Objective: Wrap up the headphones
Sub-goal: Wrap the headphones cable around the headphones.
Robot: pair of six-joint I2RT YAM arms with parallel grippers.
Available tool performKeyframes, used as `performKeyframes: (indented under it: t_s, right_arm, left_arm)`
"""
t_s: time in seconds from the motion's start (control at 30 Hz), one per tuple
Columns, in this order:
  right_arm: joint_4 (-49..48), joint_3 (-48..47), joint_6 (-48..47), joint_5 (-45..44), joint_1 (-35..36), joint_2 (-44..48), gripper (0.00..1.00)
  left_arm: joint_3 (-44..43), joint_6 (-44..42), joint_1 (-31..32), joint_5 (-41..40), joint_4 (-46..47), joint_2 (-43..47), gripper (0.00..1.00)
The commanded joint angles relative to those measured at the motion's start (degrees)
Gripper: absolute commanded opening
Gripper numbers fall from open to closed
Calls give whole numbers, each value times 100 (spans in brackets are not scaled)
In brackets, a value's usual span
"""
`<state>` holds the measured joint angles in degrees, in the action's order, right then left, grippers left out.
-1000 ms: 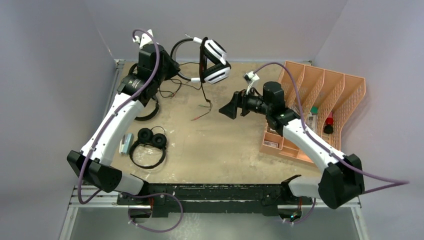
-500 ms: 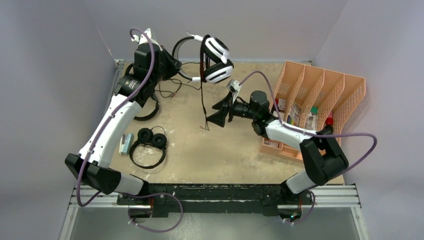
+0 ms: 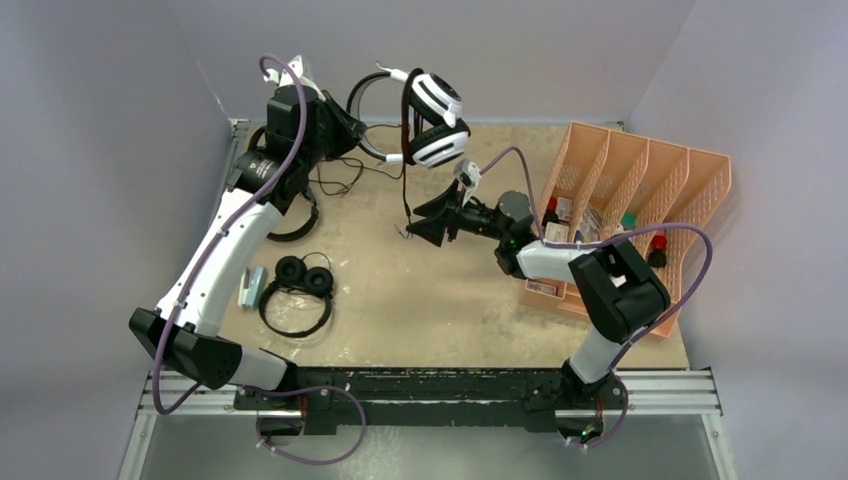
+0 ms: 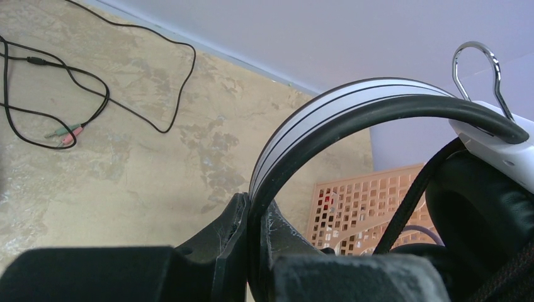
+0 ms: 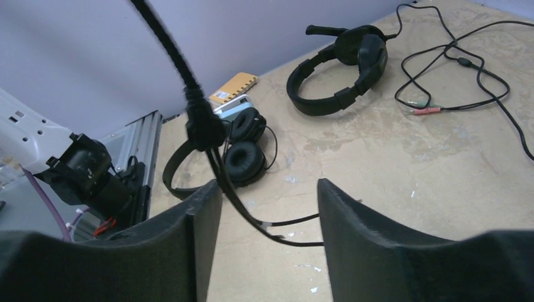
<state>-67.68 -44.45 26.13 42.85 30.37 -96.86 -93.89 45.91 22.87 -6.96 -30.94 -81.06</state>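
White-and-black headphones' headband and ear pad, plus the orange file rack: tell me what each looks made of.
Headband: likely smooth plastic, glossy white with a black rubbery-looking inner strip. Ear pad: probably faux leather, soft matte sheen. File rack: apparently moulded plastic, matte, perforated grid walls.

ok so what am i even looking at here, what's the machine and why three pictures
Two white-and-black robot arms are mounted on a frame along the edge of a beige table. One picture looks down from above; the other two come from cameras on each wrist. The left tool is clamped on the headband of white-and-black over-ear headphones, held above the table. Their thin black cable hangs between the open fingers of the right tool. On the table sit small black round-padded headphones, larger black headphones and an orange mesh desk organiser.
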Motion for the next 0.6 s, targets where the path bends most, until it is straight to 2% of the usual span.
performKeyframes:
  t_s: [0.0, 0.37, 0.57]
  right_arm:
    - [-695, -49, 218, -21, -3, -46, 55]
    - [-1664, -58, 876, 134, 64, -568, 42]
    - [-1785, -90, 886, 64, 156, -707, 43]
  left_arm:
    - [-417, 323, -71, 214, 752, 354, 0]
    - [-456, 323, -72, 239, 739, 367, 0]
    - [-437, 338, -73, 255, 763, 387, 0]
